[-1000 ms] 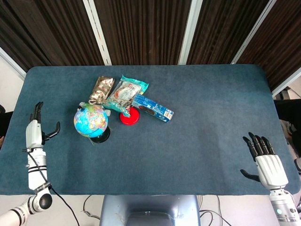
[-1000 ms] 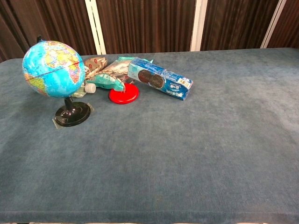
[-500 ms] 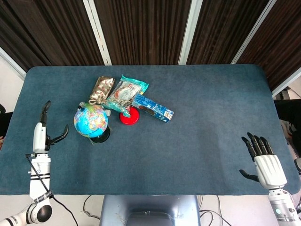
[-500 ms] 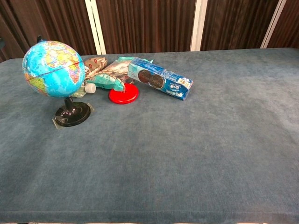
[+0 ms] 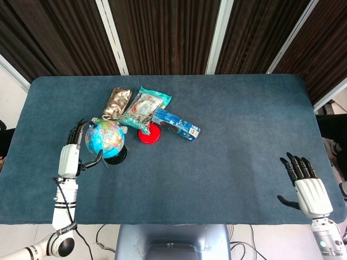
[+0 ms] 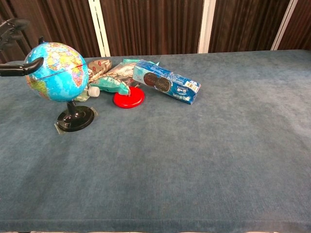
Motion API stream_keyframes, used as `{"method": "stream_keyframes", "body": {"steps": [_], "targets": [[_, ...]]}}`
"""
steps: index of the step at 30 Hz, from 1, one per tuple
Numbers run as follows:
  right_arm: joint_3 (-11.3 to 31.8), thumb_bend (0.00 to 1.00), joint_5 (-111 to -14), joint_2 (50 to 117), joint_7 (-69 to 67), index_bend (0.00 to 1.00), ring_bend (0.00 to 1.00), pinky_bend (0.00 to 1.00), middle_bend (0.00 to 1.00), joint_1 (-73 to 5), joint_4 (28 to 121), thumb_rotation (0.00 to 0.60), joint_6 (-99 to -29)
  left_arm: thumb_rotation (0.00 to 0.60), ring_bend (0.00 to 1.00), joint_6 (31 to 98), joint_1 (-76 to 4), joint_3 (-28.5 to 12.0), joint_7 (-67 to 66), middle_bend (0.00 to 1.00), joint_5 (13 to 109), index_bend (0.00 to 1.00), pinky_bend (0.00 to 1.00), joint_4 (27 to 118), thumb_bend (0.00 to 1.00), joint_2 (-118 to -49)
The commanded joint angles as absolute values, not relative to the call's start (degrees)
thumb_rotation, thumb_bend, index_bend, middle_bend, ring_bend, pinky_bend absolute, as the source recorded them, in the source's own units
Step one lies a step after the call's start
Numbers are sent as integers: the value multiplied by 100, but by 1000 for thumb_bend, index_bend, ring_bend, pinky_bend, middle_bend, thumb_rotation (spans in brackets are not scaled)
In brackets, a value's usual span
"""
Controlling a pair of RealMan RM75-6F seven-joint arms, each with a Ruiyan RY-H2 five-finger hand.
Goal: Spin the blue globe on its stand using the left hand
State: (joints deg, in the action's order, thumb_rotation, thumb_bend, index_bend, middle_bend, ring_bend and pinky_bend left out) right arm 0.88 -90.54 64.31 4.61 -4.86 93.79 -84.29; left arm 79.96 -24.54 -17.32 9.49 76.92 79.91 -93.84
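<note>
White hand [image 5: 69, 159], black fingers [image 5: 293, 164]

Premises present as a robotics test lab: a worktop [image 5: 244, 162] covered in blue-grey felt, backed by dark ribbed wall panels [image 5: 162, 32] with white dividing strips [image 5: 219, 35], and loose cabling [image 5: 103, 238] beneath the front edge.

Left hand [image 5: 70, 158] now beside the globe [image 5: 104, 138], fingers [image 5: 79, 128] at its side.
</note>
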Motion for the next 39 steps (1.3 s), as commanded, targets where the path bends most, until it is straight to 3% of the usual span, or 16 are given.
{"method": "stream_keyframes", "body": {"steps": [1, 39], "targets": [[91, 150, -9047, 6430, 455, 0, 0, 0, 0, -483, 9374, 600, -8434, 497, 0, 7918, -2557, -1776, 928, 0, 7602, 0, 83, 7814, 307, -9522], [88, 150, -9025, 6471, 560, 0, 0, 0, 0, -505, 9388, 600, -8370, 549, 0, 7688, -2457, -1823, 1189, 0, 7168, 0, 84, 7624, 306, -9350]]}}
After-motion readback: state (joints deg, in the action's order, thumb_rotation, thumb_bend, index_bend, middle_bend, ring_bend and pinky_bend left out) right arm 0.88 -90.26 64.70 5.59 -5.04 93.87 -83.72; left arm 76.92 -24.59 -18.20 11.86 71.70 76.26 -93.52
